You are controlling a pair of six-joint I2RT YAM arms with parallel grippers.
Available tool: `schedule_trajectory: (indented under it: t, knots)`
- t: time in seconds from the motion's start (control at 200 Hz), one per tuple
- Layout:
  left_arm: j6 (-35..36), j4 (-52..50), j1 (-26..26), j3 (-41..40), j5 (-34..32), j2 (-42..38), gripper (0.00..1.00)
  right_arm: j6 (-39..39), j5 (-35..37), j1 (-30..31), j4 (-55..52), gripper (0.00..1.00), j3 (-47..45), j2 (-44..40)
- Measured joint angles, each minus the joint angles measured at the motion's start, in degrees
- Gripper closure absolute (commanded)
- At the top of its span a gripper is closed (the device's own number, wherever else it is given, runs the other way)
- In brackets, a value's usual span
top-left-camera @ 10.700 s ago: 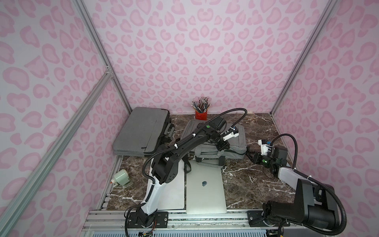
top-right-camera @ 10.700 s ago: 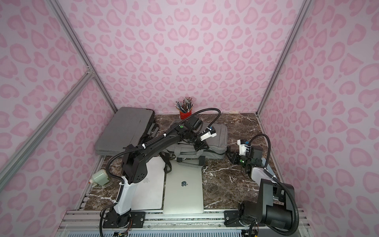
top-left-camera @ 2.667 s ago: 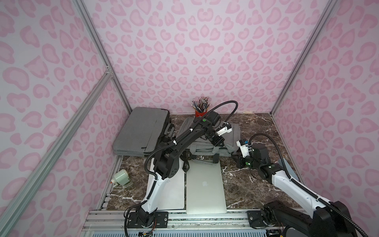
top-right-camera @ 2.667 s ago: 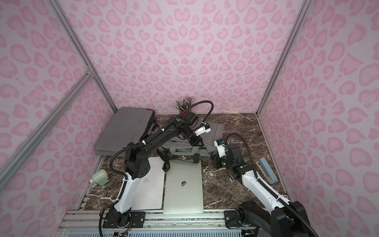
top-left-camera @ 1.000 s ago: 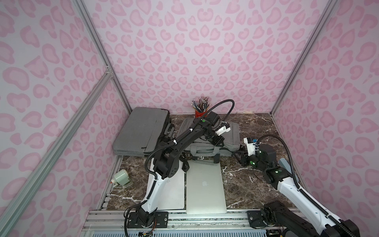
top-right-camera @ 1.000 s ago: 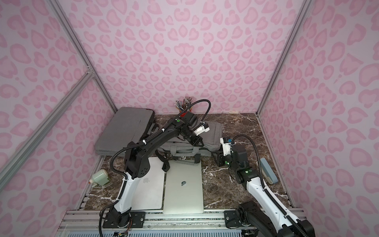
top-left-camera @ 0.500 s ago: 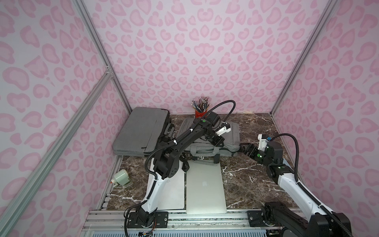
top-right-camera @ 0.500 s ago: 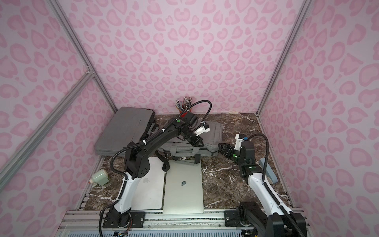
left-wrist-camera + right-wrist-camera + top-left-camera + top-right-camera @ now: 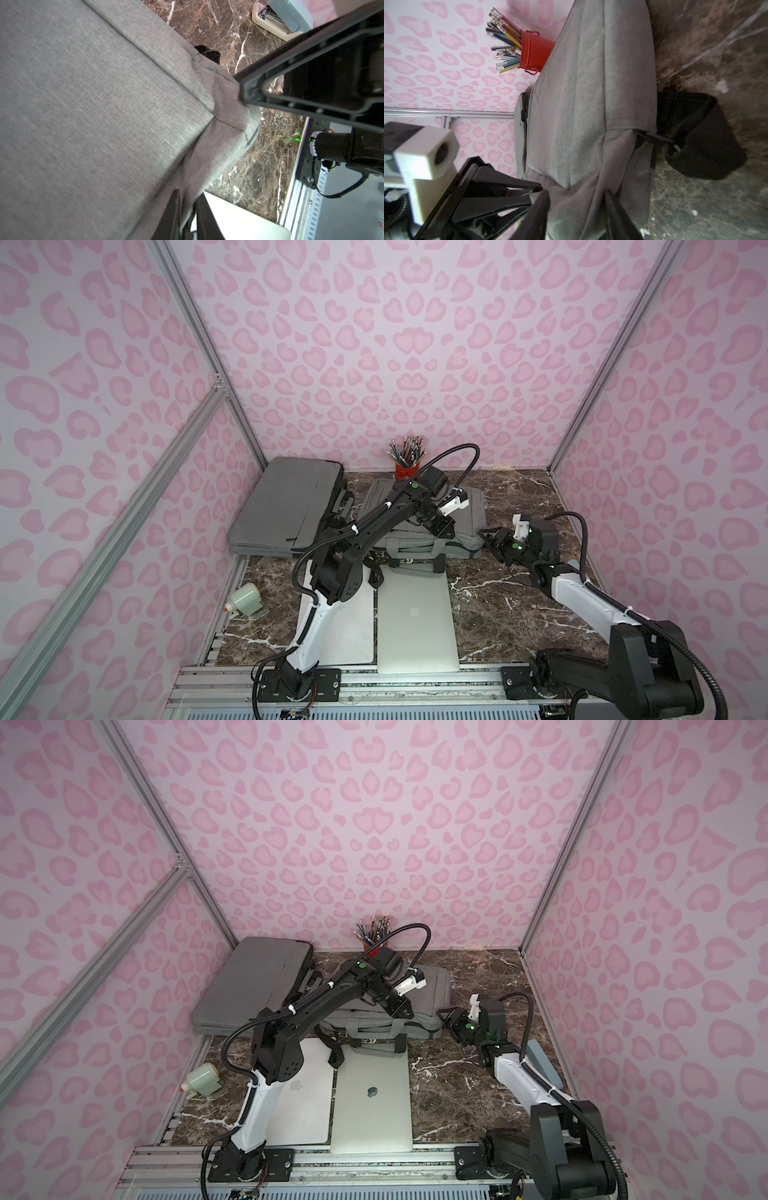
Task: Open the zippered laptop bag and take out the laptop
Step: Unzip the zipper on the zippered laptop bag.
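Observation:
The grey zippered laptop bag (image 9: 469, 510) (image 9: 432, 986) lies flat at the middle back of the marble table. My left gripper (image 9: 441, 529) (image 9: 401, 1009) presses on its top near the front edge. In the left wrist view its jaws (image 9: 187, 199) stand almost together with a fold of bag fabric (image 9: 93, 104) pinched between them. My right gripper (image 9: 484, 536) (image 9: 444, 1016) is at the bag's right end. In the right wrist view its jaws (image 9: 576, 197) straddle the bunched corner of the bag (image 9: 581, 93). A silver laptop (image 9: 415, 626) (image 9: 372, 1094) lies in front of the bag.
A second grey bag (image 9: 286, 506) lies at the back left, and a red pencil cup (image 9: 406, 468) stands behind the bags. Another silver laptop (image 9: 307, 1094) lies under my left arm. A pale green object (image 9: 245, 599) sits front left, a grey-blue block (image 9: 540, 1065) by the right wall.
My right arm has shifted a little at the bag's right end; its jaws opened and are now closing around the corner. My left gripper has stayed on the bag.

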Motion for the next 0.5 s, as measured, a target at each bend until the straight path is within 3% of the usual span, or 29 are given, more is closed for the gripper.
schedule_trajectory:
  t: [0.25, 0.5]
  knots:
    - [0.0, -0.3, -0.7, 0.0, -2.7, -0.6, 0.82, 3.0, -0.9, 0.7, 2.5, 0.94, -0.6, 1.1]
    - [-1.5, -0.6, -2.7, -4.3, -6.3, -5.9, 0.64, 4.4, -1.6, 1.0, 2.4, 0.98, -0.4, 1.2]
